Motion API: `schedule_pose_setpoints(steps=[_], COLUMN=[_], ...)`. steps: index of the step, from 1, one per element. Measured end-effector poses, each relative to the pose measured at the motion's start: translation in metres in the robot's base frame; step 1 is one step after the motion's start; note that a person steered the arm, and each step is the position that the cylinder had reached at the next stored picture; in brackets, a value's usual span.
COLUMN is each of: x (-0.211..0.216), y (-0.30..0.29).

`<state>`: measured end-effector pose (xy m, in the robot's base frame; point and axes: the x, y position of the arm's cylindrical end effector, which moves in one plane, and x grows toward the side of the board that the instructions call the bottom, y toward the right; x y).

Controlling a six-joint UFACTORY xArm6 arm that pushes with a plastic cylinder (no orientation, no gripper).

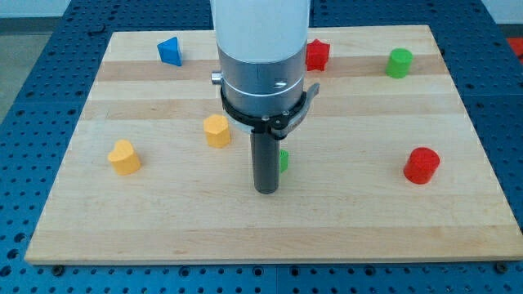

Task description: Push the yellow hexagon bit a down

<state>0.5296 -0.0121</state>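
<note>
The yellow hexagon (216, 130) sits on the wooden board (163, 220), left of the middle. My tip (266, 189) rests on the board to the lower right of the hexagon, about a block's width apart from it. A green block (283, 159) is mostly hidden behind the rod, touching or very near its right side; I cannot tell its shape.
A yellow heart-shaped block (125, 157) lies at the left. A blue block (170, 51) is at the top left. A red block (318, 55) is partly hidden behind the arm at the top. A green cylinder (400, 62) is at the top right, a red cylinder (422, 165) at the right.
</note>
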Motion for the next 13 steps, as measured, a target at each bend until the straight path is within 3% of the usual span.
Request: schedule_pose_setpoints(steps=[2,3,5,7,13], x=[-0.005,-0.028,-0.033,-0.087,-0.141], y=[-0.073,-0.081,-0.042,-0.026,-0.109])
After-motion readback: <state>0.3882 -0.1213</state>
